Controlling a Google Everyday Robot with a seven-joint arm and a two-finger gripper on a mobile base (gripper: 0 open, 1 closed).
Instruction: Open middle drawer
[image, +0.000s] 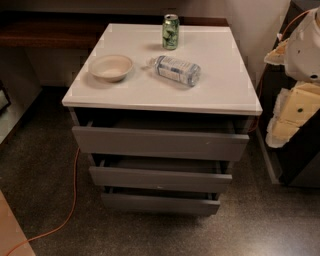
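Gripper (292, 117) at right edge — open; middle drawer (160, 178) pulled slightly out.

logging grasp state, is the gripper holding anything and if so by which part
Nothing: the gripper hangs right of the cabinet, clear of the middle drawer.

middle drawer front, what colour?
Middle drawer: plain grey, pale scuff at lower edge, in the camera view. End effector at right edge, clear of it.
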